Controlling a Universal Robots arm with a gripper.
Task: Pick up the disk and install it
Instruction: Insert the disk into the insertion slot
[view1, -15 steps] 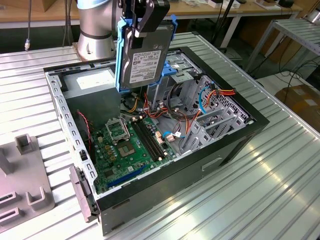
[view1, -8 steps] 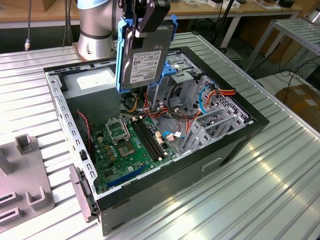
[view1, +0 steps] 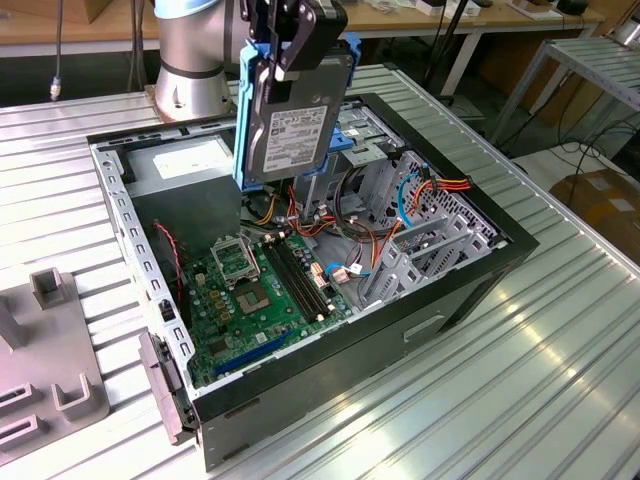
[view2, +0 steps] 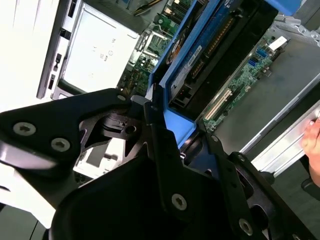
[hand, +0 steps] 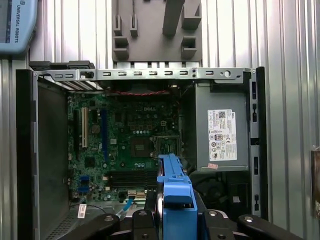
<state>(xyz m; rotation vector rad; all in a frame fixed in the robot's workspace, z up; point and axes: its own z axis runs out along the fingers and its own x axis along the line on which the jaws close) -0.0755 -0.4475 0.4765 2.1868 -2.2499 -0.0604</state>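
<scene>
Gripper (view1: 297, 45) clenches the disk (view1: 295, 125) from above; it hangs upright, long axis vertical, over the case's (view1: 400, 330) far end.

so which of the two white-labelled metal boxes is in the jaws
The disk, the flat drive edged in blue, held upright above the open case. The bigger grey power supply sits inside the case.

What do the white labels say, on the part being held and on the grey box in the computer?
Label on the disk, gripped by the end effector: print too small to read.
Label on the power-supply box: print too small to read.
Nothing can be quoted.
</scene>
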